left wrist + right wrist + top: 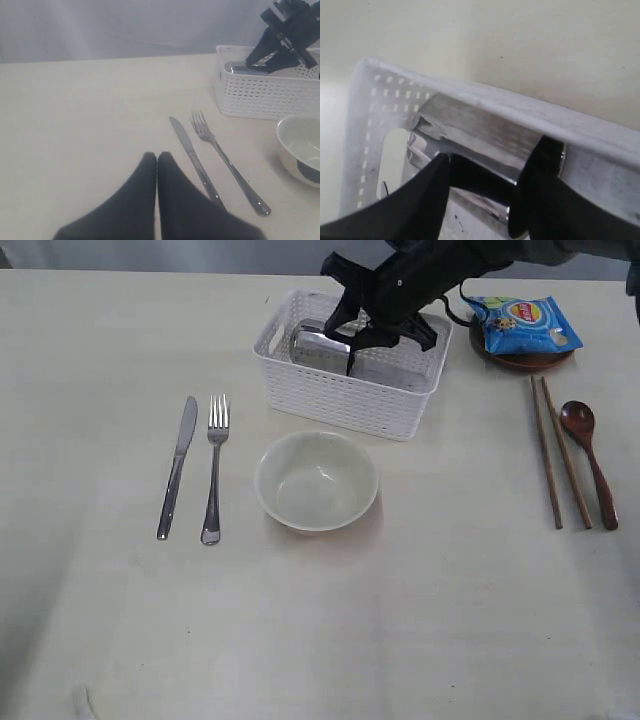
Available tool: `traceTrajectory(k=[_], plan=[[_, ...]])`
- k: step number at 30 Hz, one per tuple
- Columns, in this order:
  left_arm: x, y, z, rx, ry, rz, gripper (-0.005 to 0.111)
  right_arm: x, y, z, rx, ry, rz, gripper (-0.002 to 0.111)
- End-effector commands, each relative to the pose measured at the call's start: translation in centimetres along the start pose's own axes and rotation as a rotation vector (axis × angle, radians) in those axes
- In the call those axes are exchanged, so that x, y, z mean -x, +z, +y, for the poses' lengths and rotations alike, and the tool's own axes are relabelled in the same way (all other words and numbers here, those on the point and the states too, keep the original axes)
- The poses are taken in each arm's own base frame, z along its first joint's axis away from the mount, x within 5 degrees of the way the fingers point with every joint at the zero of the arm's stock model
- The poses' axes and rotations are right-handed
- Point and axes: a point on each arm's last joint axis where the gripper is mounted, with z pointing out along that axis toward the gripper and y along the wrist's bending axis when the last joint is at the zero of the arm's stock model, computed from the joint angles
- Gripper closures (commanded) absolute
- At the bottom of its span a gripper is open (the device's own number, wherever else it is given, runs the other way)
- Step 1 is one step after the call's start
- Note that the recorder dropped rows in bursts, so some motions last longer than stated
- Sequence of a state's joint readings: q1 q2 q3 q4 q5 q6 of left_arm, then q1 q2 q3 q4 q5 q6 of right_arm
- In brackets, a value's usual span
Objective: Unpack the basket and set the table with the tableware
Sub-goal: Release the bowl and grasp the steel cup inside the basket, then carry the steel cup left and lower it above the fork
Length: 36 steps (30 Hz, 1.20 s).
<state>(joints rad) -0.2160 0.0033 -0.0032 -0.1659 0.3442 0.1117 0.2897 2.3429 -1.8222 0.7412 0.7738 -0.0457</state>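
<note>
Inside the basket (340,405), the right gripper (490,160) has its jaws partly open and closing over the steel cup (480,130), which lies on its side; I cannot tell whether they touch it. Outside the exterior view, the left gripper (157,156), jaws pressed together and empty, hovers over the table (400,620) near the knife (177,468) and fork (214,468). The bowl (316,481) sits just in front of the basket. To the basket's right lie the chopsticks (555,452) and spoon (588,462), and a chip packet (520,324) rests on the plate (525,362).
</note>
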Motion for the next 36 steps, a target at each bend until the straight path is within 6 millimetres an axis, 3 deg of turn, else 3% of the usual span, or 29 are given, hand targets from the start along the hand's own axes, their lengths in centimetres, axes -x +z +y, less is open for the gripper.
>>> traceTrajectory(k=[1,4,5,13,21,24,30,36], plan=[[-0.1,0.0,0.0,-0.005,0.001,-0.001,0.107,0.2,0.0,0.3,0.001,-0.056,-0.032,0.077],[-0.1,0.0,0.0,-0.005,0.001,-0.001,0.107,0.3,-0.4,0.4,-0.002,-0.084,-0.038,0.105],[-0.1,0.0,0.0,-0.005,0.001,-0.001,0.107,0.4,-0.6,0.5,-0.001,-0.097,-0.042,0.108],[-0.1,0.0,0.0,-0.005,-0.001,-0.001,0.107,0.6,-4.5,3.5,0.039,-0.282,-0.091,0.108],[-0.1,0.0,0.0,-0.005,-0.001,-0.001,0.107,-1.5,-9.1,10.0,0.101,-0.604,-0.157,0.108],[-0.1,0.0,0.0,-0.005,-0.001,-0.001,0.107,-3.5,-9.3,12.5,0.084,-0.725,-0.145,0.108],[-0.1,0.0,0.0,-0.005,-0.001,-0.001,0.107,-9.2,-7.1,17.7,0.108,-0.898,-0.061,0.108],[-0.1,0.0,0.0,-0.005,-0.001,-0.001,0.107,-11.7,-5.9,19.8,-0.004,-0.87,-0.114,0.108]])
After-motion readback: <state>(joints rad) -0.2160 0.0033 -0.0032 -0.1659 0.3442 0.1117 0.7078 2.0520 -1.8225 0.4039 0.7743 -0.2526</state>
